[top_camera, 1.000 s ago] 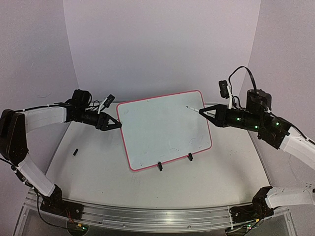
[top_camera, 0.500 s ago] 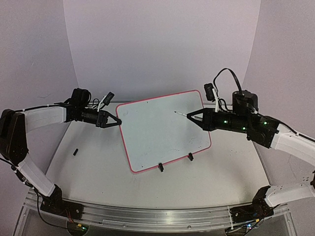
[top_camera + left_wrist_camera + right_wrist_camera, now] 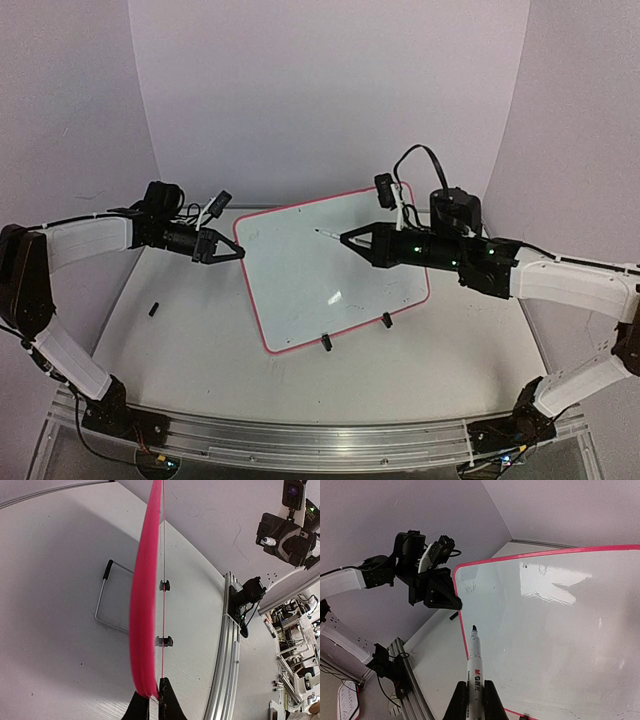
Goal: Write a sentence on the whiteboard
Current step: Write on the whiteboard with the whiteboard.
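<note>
Whiteboard (image 3: 340,280) stands tilted back on two black clip feet (image 3: 325,340) in the middle of the worktop (image 3: 200,350). Its pink rim (image 3: 142,610) is pinched on the left edge, near the top corner, by the left jaws, which are clenched on it. Right jaws grasp a white marker (image 3: 474,667) by the barrel, its dark tip bare and aimed at the board's upper-left area just inside the rim, tip contact cannot be told; a small black piece (image 3: 154,309) lies on the worktop well left of the board.
</note>
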